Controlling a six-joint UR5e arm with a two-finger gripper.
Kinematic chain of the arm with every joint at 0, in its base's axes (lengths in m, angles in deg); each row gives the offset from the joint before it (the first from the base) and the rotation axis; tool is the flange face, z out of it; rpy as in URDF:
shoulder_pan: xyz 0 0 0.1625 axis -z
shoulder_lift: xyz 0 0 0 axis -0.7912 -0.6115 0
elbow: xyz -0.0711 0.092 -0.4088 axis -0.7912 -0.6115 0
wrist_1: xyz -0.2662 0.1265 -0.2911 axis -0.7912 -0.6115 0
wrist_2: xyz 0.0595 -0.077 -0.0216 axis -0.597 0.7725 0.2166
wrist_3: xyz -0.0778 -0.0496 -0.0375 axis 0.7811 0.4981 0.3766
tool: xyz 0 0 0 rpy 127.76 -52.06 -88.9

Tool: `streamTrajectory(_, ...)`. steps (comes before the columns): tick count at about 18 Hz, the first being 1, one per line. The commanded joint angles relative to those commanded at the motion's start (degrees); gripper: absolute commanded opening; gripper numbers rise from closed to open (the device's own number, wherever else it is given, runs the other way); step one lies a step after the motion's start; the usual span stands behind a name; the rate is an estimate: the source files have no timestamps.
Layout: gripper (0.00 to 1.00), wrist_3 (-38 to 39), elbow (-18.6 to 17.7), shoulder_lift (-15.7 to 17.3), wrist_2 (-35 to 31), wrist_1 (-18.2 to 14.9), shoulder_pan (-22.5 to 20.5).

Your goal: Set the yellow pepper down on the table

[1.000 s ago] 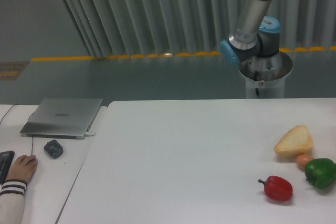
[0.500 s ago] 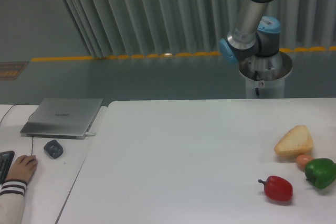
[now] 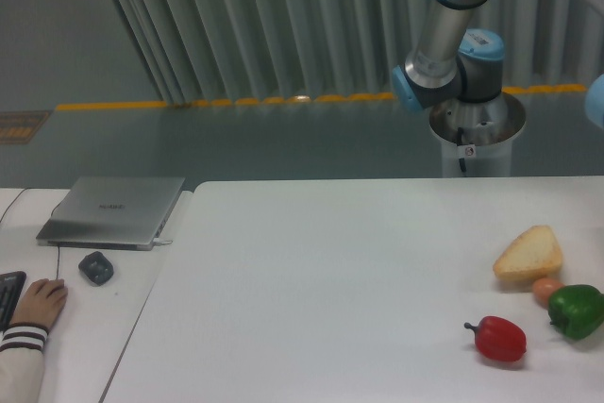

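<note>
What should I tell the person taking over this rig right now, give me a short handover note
Gripper: out of frame; only the arm's upper joints show, so its state is unknown.
Yellow pepper: not visible anywhere in the camera view; it may be in the unseen gripper, but that can't be confirmed.
Table: holds a bread wedge, small orange ball, green pepper and red pepper, all grouped at the right edge.
Done: no yellow pepper placed yet.
Left: locate the pepper, set it on the table's open white area.
Note: a person's hand rests on the side desk by the laptop.
</note>
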Motion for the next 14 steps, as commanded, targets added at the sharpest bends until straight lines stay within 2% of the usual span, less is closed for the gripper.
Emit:
streamTrajectory(4, 0.26, 3.6, -1.0, -0.7, -0.4, 0.2, 1.2)
streamTrajectory(11, 0.27, 4.1, -2.5, -1.5, -0.4, 0.3, 2.1)
streamTrajectory(14, 0.35, 3.9, -2.7, -1.6, -0.4, 1.1, 2.1)
